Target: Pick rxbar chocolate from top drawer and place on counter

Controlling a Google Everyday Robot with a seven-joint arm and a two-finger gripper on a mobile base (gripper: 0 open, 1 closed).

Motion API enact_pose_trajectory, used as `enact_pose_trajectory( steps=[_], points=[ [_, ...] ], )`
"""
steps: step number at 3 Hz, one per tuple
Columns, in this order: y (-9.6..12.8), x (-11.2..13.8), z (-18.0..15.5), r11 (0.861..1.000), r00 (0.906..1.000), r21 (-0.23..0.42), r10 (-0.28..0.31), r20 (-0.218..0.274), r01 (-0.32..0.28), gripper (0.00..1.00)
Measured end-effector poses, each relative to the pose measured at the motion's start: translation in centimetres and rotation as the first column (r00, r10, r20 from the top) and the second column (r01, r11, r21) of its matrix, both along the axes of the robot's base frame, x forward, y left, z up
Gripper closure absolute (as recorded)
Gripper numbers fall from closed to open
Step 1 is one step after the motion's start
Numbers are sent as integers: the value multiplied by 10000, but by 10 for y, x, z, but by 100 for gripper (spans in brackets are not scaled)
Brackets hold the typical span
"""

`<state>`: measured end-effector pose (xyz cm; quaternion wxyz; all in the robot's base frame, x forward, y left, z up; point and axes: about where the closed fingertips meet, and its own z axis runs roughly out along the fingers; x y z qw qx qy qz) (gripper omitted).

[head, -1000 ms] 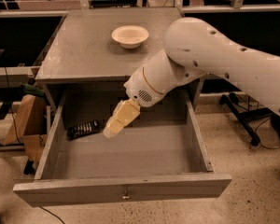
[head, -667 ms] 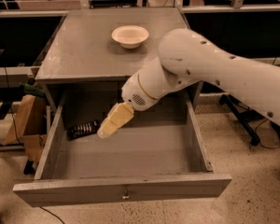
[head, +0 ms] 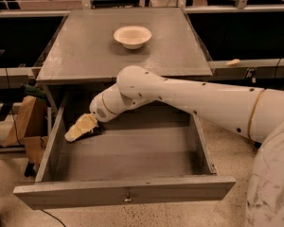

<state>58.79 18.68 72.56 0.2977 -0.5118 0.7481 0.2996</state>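
No text, label, brand name, number or sign can be read anywhere in the frame. The front panel of the top drawer (head: 180,191), across the bottom of the frame, is plain, as are the counter (head: 85,51) and the bowl (head: 132,36) at upper centre. The gripper (head: 80,128), low in the drawer at centre left, shows no legible marking either.

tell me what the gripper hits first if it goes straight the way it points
Probably the dark remote control just under the gripper, else the drawer floor near its left wall; depth is unclear.
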Motion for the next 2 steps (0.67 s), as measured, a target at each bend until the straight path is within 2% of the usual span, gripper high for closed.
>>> enact_pose_trajectory(
  steps=[1,2],
  points=[
    [0,0,1,10000,10000,-7,7,10,-7,0],
    [6,12,-10,9994,9994,144,-325,95,324,0]
  ],
)
